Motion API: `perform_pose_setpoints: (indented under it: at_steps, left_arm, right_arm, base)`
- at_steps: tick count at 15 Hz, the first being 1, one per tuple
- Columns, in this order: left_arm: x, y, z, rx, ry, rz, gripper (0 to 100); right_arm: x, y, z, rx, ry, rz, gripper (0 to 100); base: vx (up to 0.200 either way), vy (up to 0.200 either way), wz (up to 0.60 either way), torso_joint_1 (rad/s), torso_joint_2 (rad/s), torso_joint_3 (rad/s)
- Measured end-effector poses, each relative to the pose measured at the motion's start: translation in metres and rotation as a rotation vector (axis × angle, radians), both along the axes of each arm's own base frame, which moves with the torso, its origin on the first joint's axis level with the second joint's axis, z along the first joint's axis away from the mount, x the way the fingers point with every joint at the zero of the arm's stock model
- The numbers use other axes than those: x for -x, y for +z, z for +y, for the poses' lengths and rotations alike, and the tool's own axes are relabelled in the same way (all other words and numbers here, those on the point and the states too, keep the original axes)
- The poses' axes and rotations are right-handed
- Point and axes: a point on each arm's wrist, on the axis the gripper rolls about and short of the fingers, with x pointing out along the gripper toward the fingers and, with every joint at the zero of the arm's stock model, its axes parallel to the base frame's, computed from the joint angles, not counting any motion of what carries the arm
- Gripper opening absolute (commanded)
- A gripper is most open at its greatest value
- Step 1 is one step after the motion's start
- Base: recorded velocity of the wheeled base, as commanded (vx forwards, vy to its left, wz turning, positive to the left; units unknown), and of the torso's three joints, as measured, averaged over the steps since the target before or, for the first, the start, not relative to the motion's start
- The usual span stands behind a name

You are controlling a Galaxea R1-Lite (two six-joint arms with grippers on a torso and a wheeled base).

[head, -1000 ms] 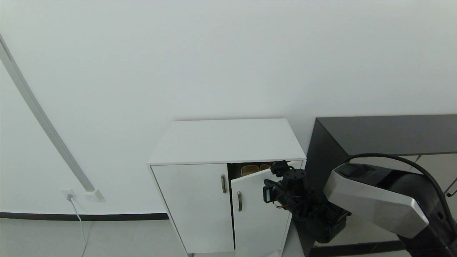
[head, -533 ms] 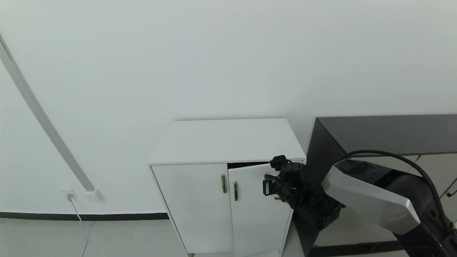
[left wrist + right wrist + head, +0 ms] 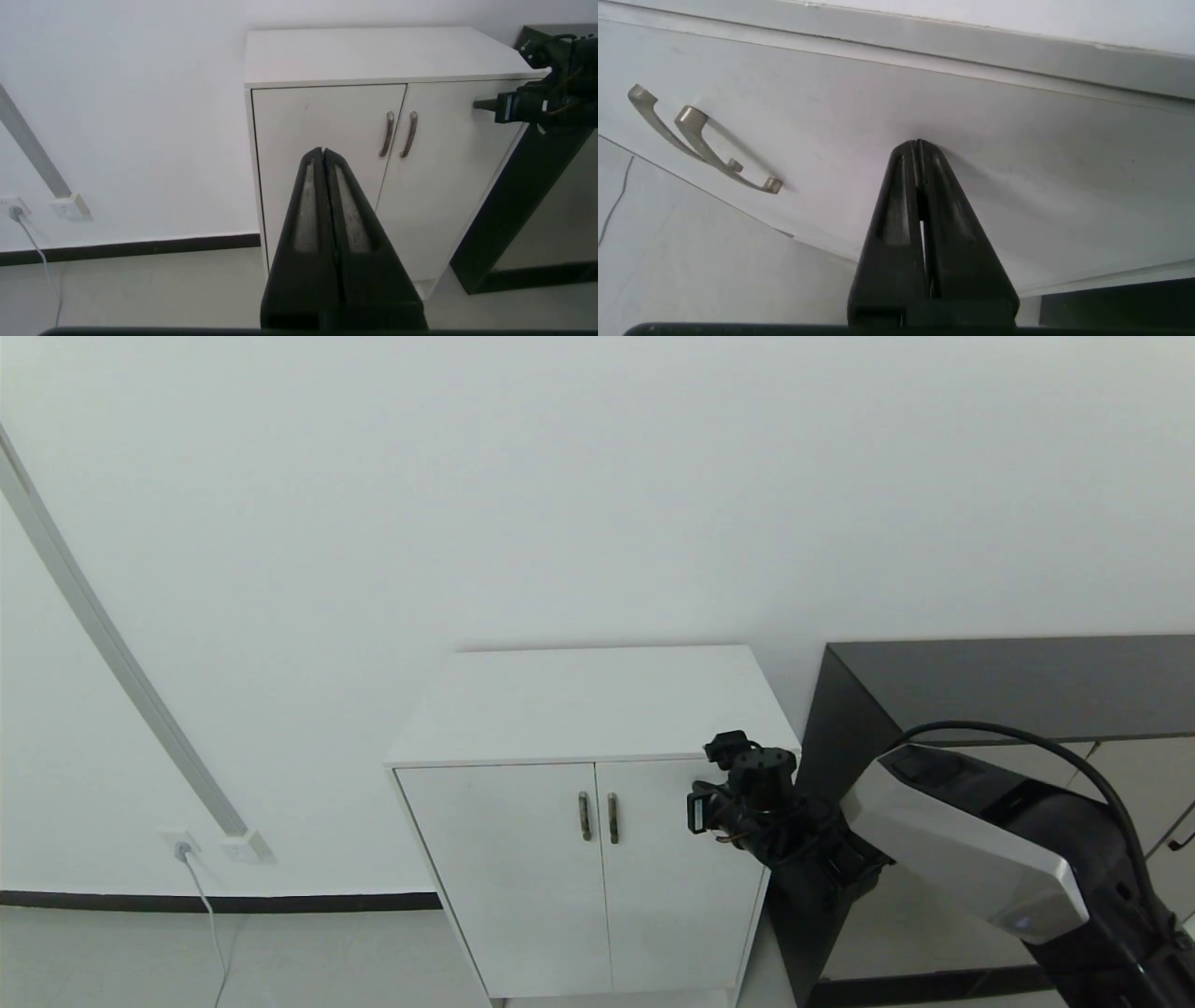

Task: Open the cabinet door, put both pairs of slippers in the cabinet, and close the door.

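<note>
The white cabinet [image 3: 588,709] stands against the wall with both doors flush shut. A black sideboard [image 3: 980,681] is just beside it. The head view places the right arm's wrist at the upper outer corner of the right door [image 3: 681,877], away from the paired handles [image 3: 612,818]. The right wrist view adds the contact: the right gripper [image 3: 920,149], fingers pressed together, touches that door. The left wrist view has the left gripper [image 3: 323,159], fingers pressed together, well apart from the cabinet.

Plain white wall [image 3: 597,476], black baseboard [image 3: 215,901], slanted cable conduit [image 3: 112,644], plugged wall socket [image 3: 182,847], pale floor [image 3: 280,961], dark sideboard [image 3: 1008,681].
</note>
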Motion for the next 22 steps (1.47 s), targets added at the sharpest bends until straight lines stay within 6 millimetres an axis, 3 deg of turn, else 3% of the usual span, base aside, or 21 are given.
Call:
perform_pose_setpoints:
  at_steps: [14, 18, 22]
  left_arm:
    - [0.0, 0.0, 0.0, 0.001, 0.0, 0.0, 0]
    - [0.0, 0.0, 0.0, 0.001, -0.001, 0.0, 0]
    - [0.0, 0.0, 0.0, 0.001, -0.001, 0.0, 0]
  right_arm:
    - [0.003, -0.005, -0.007, 0.0, -0.015, 0.001, 0]
    - [0.024, 0.002, -0.02, -0.003, -0.015, -0.004, 0]
    - [0.049, 0.018, -0.052, -0.011, -0.053, -0.021, 0]
  base:
    - [0.0, 0.0, 0.0, 0.0, 0.0, 0.0]
    - [0.0, 0.0, 0.0, 0.0, 0.0, 0.0]
    - [0.0, 0.0, 0.0, 0.0, 0.0, 0.0]
